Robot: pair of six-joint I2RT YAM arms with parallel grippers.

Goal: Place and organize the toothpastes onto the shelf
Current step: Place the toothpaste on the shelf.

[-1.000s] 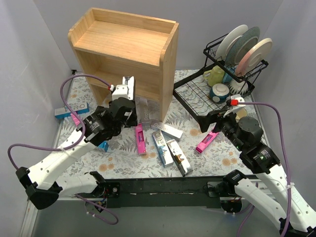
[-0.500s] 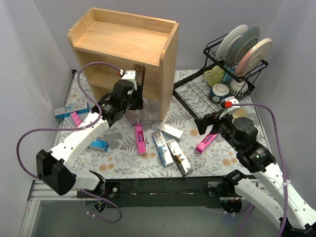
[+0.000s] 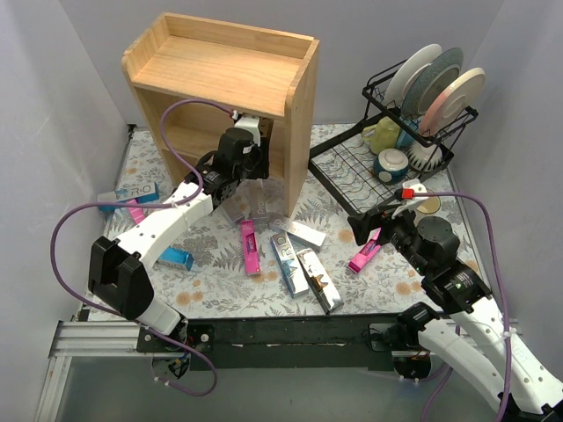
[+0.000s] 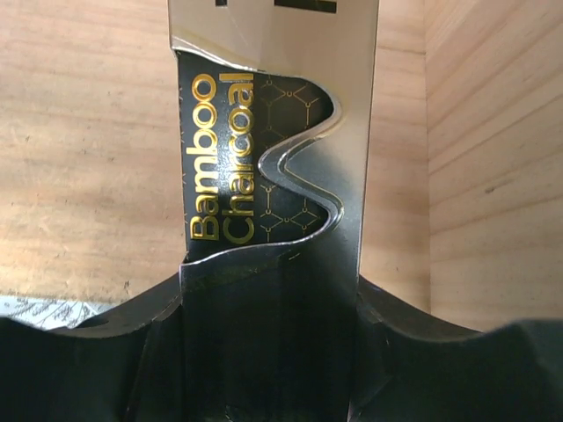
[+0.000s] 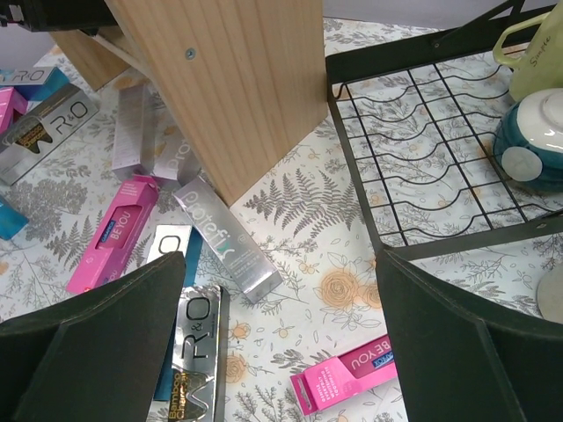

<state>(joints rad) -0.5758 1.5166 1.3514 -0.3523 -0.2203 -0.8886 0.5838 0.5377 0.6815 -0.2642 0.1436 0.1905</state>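
Note:
The wooden shelf (image 3: 230, 76) stands at the back left. My left gripper (image 3: 252, 151) is shut on a black and silver "Bamboo Charcoal" toothpaste box (image 4: 264, 167) and holds it inside the shelf's lower compartment, near the right wall (image 4: 493, 149). My right gripper (image 3: 364, 230) is open and empty, hovering above a pink toothpaste box (image 5: 352, 378) on the table (image 3: 229, 281). Several more boxes lie in front of the shelf: a pink one (image 3: 250, 247), a blue and silver one (image 3: 288, 262), a black and silver one (image 3: 318, 280) and a silver Protefix one (image 5: 227, 239).
A black dish rack (image 3: 413, 119) with plates, a mug and a bowl stands at the back right; its wire tray (image 5: 422, 141) reaches toward the shelf. More boxes lie at the left: a blue one (image 3: 128, 194) and a teal one (image 3: 178, 258).
My left arm has carried the black and silver box from in front of the shelf into its lower compartment. My right gripper has moved slightly down.

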